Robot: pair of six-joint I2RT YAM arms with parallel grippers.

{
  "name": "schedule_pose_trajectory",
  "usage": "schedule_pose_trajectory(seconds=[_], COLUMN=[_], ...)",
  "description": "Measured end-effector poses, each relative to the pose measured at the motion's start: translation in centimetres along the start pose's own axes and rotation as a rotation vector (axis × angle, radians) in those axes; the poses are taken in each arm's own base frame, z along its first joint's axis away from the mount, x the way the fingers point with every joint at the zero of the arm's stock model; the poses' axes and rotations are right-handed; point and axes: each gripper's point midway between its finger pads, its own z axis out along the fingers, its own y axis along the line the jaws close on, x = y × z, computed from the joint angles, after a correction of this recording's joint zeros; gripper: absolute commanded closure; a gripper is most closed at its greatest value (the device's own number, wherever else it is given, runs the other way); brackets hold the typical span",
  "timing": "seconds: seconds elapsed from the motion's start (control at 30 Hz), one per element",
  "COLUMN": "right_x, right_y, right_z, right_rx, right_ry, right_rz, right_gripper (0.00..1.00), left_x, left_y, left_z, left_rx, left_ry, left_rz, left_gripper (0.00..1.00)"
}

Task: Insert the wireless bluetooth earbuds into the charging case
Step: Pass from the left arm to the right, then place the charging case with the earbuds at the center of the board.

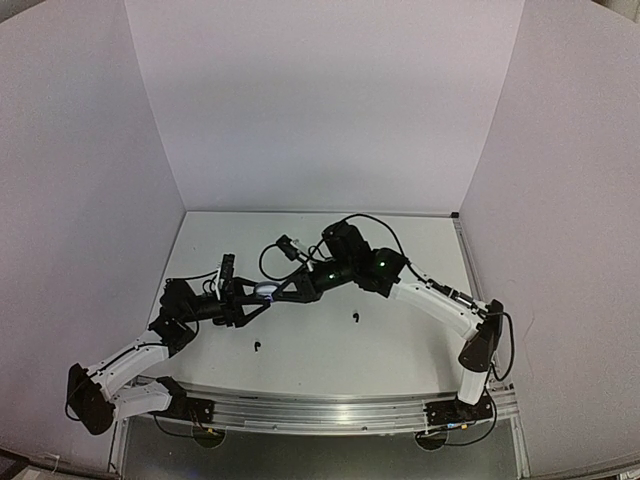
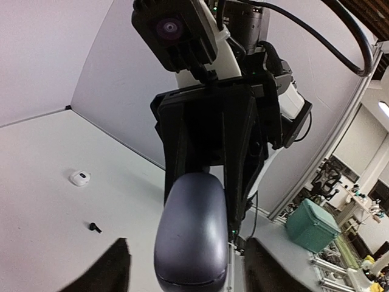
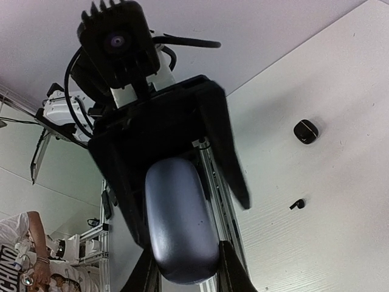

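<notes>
Clamped in the right tool (image 3: 185, 271), aloft over the counter (image 1: 300, 370): grey charging case (image 3: 179, 213), long axis running tool to tool. Left tool (image 2: 188, 267) spread apart, flanking without touching. Below, one black earbud (image 1: 257, 347) toward the left arm, a second black earbud (image 1: 353, 319) toward the right.

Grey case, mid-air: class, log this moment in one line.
grey case: aloft | right claw: shut on it | left claw: open around it | black earbud: on table
</notes>
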Motion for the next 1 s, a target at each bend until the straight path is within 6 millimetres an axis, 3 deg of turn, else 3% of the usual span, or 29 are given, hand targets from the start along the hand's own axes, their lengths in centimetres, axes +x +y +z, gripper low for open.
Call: schedule_pose_trajectory(seconds=[0.07, 0.23, 0.37, 0.57, 0.67, 0.9, 1.0], right_x=[0.3, 2.3, 3.7, 3.6, 3.9, 7.9, 10.0], right_y=[-0.5, -3.2, -5.4, -7.3, -9.7, -23.1, -27.6], right_z=[0.2, 0.2, -1.3, -3.7, -5.5, -12.7, -13.1], right_rx=[0.003, 0.051, 0.111, 0.142, 0.155, 0.328, 0.374], right_ry=[0.005, 0.031, 0.035, 0.001, -0.015, -0.056, 0.005], right_rz=[0.015, 0.091, 0.163, 0.211, 0.256, 0.52, 0.599], right_gripper=[1.0, 1.0, 1.0, 1.0, 1.0, 1.0, 1.0], left_x=[0.0, -0.1, -0.5, -0.4, 0.2, 1.1, 2.0], left_y=[0.5, 1.9, 2.7, 3.4, 4.3, 7.4, 8.7], left_z=[0.0, -0.8, -1.9, -2.7, -3.0, -4.1, -4.3], left_rx=[-0.023, -0.108, -0.191, -0.268, -0.314, -0.431, -0.465], left_ry=[-0.002, -0.008, -0.025, -0.025, -0.007, 0.021, 0.055], left_rz=[0.004, 0.013, 0.04, 0.062, 0.059, 0.028, 0.008], left_gripper=[0.01, 0.0, 0.0, 0.0, 0.0, 0.0, 0.0])
